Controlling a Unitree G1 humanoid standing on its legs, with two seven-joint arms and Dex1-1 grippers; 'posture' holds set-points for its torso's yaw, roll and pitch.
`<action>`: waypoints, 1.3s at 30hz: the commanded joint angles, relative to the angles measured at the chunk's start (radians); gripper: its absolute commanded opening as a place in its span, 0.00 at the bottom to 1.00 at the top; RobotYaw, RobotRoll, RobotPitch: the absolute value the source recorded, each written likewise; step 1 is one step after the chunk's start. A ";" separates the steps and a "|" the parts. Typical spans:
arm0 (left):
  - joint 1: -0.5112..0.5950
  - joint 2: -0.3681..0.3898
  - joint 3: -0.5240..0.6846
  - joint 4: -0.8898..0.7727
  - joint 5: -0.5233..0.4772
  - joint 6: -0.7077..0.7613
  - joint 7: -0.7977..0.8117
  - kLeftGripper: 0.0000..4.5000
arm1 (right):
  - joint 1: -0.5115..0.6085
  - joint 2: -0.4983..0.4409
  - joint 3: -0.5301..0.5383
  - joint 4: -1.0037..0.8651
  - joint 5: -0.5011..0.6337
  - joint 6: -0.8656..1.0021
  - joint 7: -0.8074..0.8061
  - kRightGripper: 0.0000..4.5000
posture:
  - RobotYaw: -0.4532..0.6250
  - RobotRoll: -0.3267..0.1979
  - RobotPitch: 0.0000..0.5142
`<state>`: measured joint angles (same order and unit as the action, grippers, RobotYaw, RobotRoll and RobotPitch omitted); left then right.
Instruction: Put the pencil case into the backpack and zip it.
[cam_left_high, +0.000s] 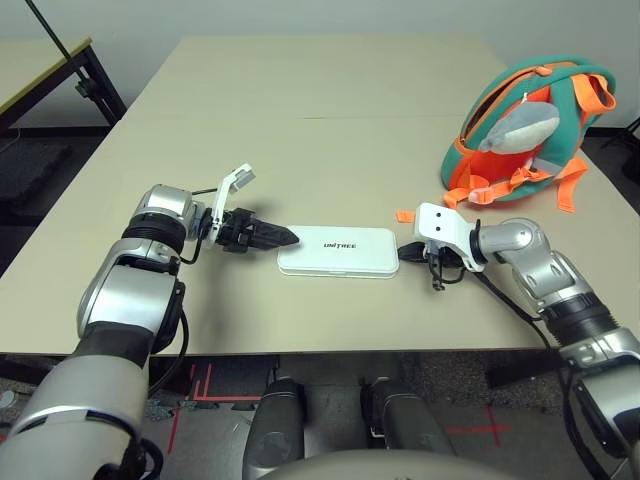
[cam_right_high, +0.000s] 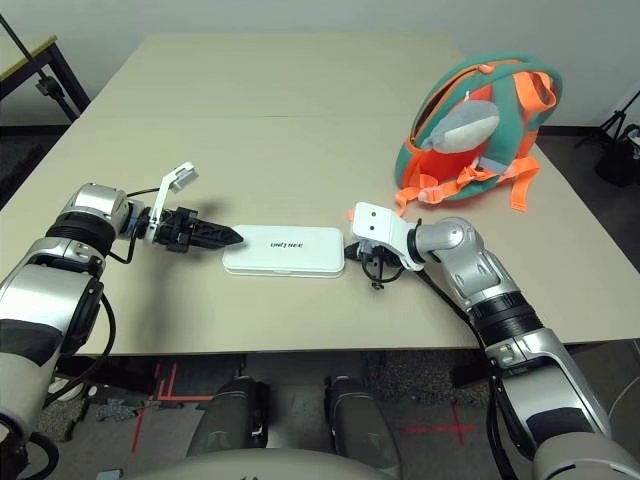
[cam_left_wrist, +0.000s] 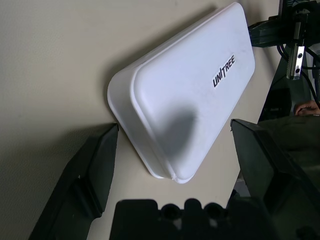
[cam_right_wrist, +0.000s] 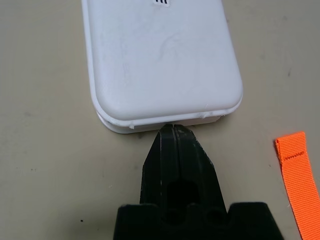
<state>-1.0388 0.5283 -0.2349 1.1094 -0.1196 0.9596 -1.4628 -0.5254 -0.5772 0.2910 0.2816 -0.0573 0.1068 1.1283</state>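
Lying flat on the beige surface (cam_left_high: 330, 90), the white pencil case (cam_left_high: 338, 251) is the landmark here, and it sits close to the near edge, between the two arms.

At one short end of the case is the left pincer (cam_left_high: 283, 237), with its two black fingers (cam_left_wrist: 90, 175) spread wide, one on each side of the case's corner, not touching it as far as I can see. At the other short end is the right pincer (cam_right_wrist: 172, 131), with its fingers pressed together into one point that is touching or almost touching the rim of the case; it is pinching nothing.

I judge the step in hand is to get hold of the case. To do it well, the closed right pincer can serve as a stop at its end, so the case does not slide when the left one advances. The left pincer should go forward until the fingers stand on both long sides of the case, then close slowly and squarely, because the case is smooth and can turn.

Farther than the case, well apart on the right, stands the teal and orange backpack (cam_left_high: 525, 125). One loose orange strap end (cam_right_wrist: 298, 175) lies near the case.

Count: one pencil case, one backpack, two pincers.
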 joint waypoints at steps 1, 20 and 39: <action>0.006 -0.002 -0.001 0.005 0.017 -0.011 -0.001 1.00 | -0.009 0.017 0.022 0.001 -0.001 -0.008 0.006 0.00 | 0.51 0.62 0.14; 0.023 -0.006 0.023 -0.014 0.021 0.001 -0.022 0.32 | 0.025 0.016 0.017 -0.022 0.007 0.002 0.000 0.00 | 0.51 0.62 0.10; -0.025 -0.010 0.157 -0.016 -0.043 0.066 0.004 0.27 | 0.064 -0.004 -0.046 -0.019 0.029 0.021 -0.049 0.00 | 0.50 0.62 0.10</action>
<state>-1.0533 0.5320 -0.0831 1.1067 -0.1458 1.0172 -1.4684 -0.4728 -0.5798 0.2551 0.2654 -0.0385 0.1221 1.0911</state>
